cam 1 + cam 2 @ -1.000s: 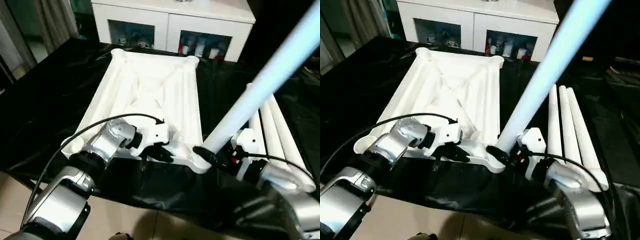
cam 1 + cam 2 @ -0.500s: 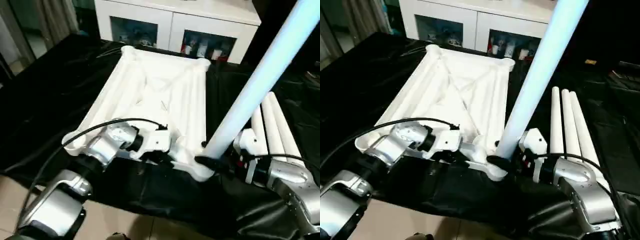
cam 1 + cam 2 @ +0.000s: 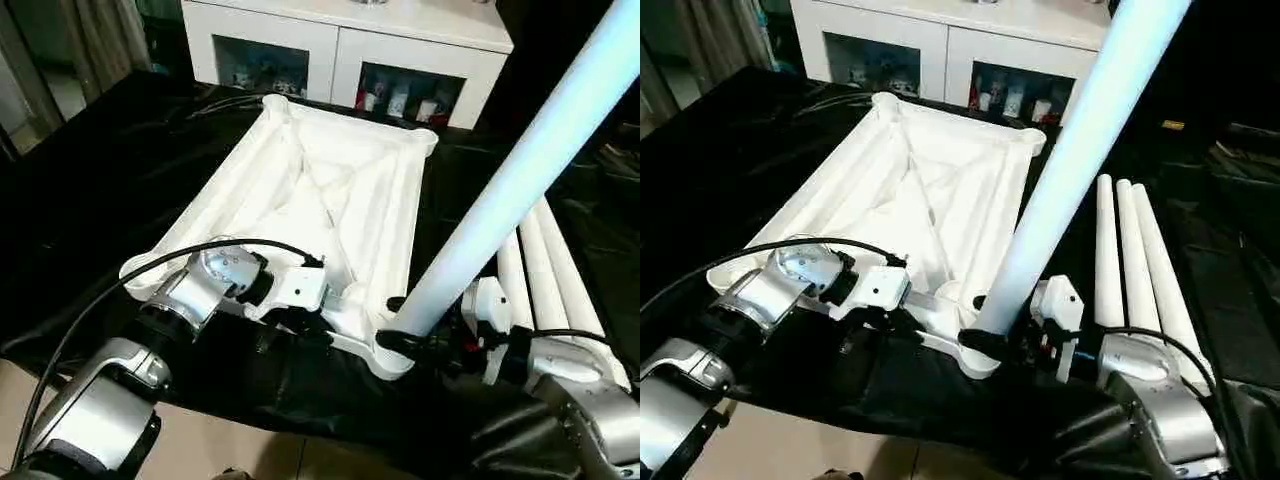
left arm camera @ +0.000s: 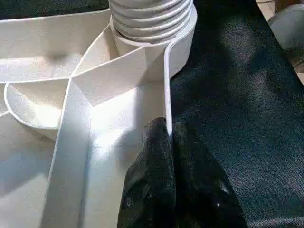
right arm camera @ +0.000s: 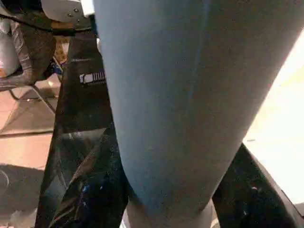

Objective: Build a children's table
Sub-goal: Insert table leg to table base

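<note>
White plastic dominates the head views: the children's table top (image 3: 320,215) lies underside up on the black-sheeted surface (image 3: 90,190), its ribs and corner sockets facing the camera, a white cabinet (image 3: 350,50) beyond its far end. One pale-blue leg (image 3: 500,210) stands tilted in the near right corner socket (image 3: 390,350), leaning up and away to the right — probably being seated or screwed in. The right hand (image 3: 415,340) grasps that leg low, just above the socket, where a turn would bite best. The left hand (image 3: 290,325) sits at the top's near edge, likely steadying it so the top does not spin with the leg. Three more legs (image 3: 1135,260) lie side by side on the surface to the right, within reach for later.

Seen from the left wrist, the black fingers (image 4: 156,166) are clenched tight on the thin upright rim (image 4: 166,90) of the top, and the leg's threaded end (image 4: 151,14) sits in the socket just beyond, some threads exposed — so I judge it not fully home.

From the right wrist, the leg fills the frame, with dark fingers (image 5: 251,190) either side of it.
</note>
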